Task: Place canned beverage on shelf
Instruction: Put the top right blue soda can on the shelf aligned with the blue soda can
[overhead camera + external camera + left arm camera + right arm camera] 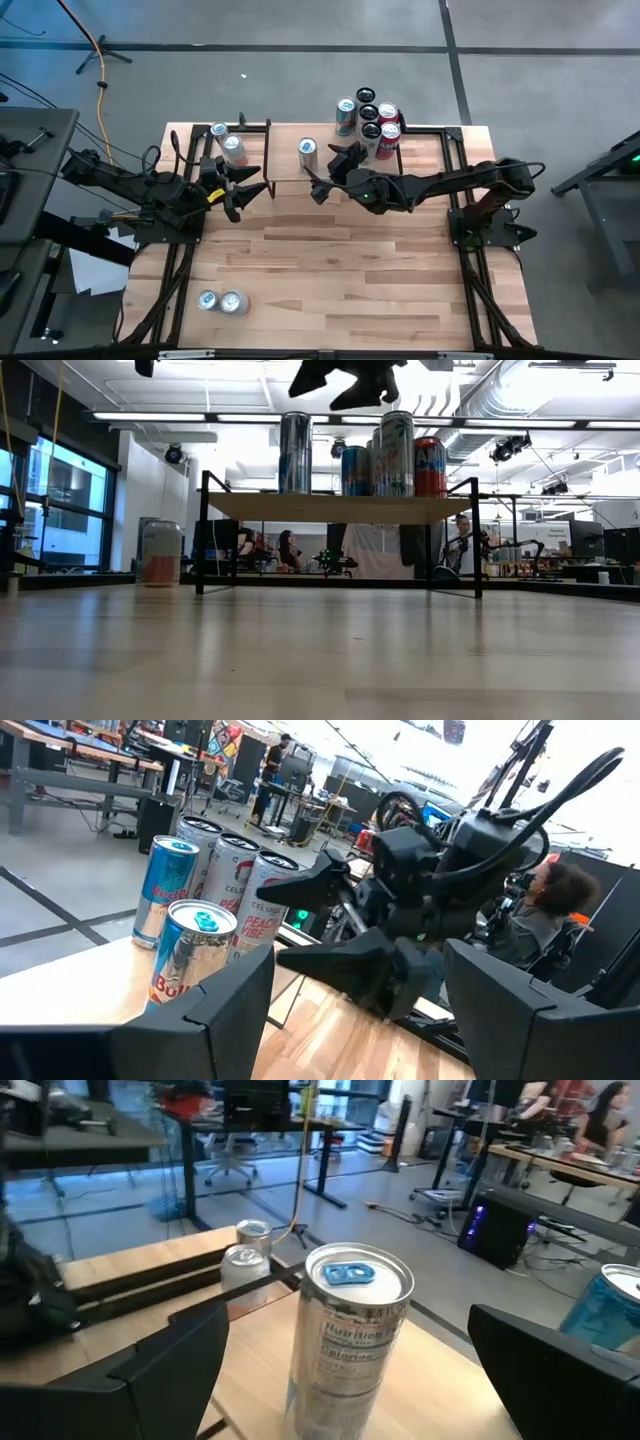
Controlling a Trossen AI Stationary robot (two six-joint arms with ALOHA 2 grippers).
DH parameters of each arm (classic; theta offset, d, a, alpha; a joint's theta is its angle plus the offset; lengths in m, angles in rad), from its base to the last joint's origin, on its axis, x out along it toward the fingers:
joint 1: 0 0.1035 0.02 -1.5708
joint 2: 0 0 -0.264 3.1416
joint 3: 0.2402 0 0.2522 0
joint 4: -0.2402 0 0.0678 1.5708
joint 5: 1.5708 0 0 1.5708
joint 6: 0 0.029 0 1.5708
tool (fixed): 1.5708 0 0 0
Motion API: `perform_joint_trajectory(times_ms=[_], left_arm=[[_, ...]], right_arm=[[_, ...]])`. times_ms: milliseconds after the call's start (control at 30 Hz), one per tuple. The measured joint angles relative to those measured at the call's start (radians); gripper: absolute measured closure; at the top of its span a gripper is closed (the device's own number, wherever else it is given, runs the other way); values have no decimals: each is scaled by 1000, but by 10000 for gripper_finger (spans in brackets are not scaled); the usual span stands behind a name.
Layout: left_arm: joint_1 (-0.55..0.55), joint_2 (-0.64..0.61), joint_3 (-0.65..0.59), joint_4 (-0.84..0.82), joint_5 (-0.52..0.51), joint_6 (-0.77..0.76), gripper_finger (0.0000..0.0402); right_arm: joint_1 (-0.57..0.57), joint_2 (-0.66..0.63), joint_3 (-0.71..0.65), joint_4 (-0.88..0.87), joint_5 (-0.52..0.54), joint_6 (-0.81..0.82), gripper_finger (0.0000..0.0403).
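Note:
The shelf point(283, 140), a light plank on thin black legs, stands along the table's far edge. A silver canned beverage point(308, 154) stands upright on its top near the middle, and shows in the low view point(295, 452) and the right wrist view point(352, 1340). My right gripper point(322, 171) hovers open just to the can's near right. Its fingers point(170, 1355) stand wide on either side of the can without touching it. My left gripper point(247, 186) waits open and empty by the shelf's left end, level above the table.
Several cans point(368, 115) are bunched on the shelf's right end. Two more cans point(228, 142) stand at the far left, one point(160, 553) on the table beside the shelf's legs. Two cans point(221, 302) sit near the table's near-left corner. Bare wood point(350, 270) fills the middle.

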Motion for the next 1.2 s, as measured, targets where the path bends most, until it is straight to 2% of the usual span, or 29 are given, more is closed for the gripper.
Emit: perform_joint_trajectory(times_ms=[300, 600, 733, 1000, 1200], left_arm=[[0, 0, 0, 0, -5, 17, 155], [0, 0, 0, 1, -14, 37, 155], [1, 0, 0, 1, -16, 37, 155], [1, 0, 0, 1, -16, 43, 155], [0, 0, 0, 1, -11, 151, 155]], right_arm=[[113, -101, 0, -135, -43, 1, 4], [218, -260, 0, -563, -173, 263, 4], [271, -314, 0, -675, -261, 280, 4], [307, -361, 0, -642, -379, 212, 4], [297, -362, 0, -605, -466, 175, 4]])
